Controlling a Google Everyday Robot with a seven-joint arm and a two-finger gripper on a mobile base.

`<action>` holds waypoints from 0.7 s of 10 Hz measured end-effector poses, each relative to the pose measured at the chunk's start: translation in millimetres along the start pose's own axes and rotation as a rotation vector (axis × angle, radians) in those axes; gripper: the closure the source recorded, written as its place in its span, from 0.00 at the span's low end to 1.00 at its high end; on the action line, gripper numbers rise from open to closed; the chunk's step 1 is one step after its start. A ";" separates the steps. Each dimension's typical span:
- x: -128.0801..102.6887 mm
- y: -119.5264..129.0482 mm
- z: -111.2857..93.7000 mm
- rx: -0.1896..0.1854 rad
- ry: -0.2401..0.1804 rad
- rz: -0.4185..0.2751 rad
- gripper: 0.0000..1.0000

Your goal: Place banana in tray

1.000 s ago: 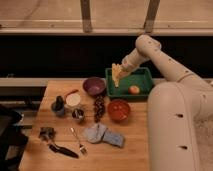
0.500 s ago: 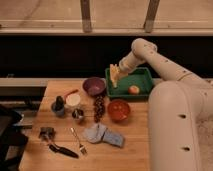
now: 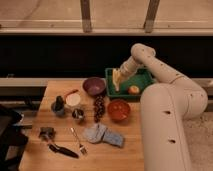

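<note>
The pale yellow banana hangs nearly upright, its lower end down inside the left part of the green tray. The gripper is at the banana's top end and opening to let it go, reached in by the white arm from the right. A small round orange fruit lies in the tray just right of the banana. I cannot tell whether the banana's tip touches the tray floor.
On the wooden table a purple bowl stands left of the tray and a red bowl in front of it. Dark grapes, cups, a blue cloth, a fork and a black brush lie nearer.
The gripper has lowered with the banana, bringing it down into the left side of the tray. Nothing else on the table moved.
</note>
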 end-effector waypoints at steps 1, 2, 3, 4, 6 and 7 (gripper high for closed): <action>1.4 -4.3 2.6 0.001 0.011 0.016 0.53; 0.8 -7.8 5.6 0.000 0.012 0.029 0.45; 1.9 -11.0 8.0 -0.002 0.019 0.044 0.39; 2.7 -14.0 9.5 -0.004 0.019 0.054 0.39; 3.1 -16.4 9.0 -0.017 0.006 0.066 0.39; 2.9 -17.3 7.5 -0.016 0.004 0.067 0.39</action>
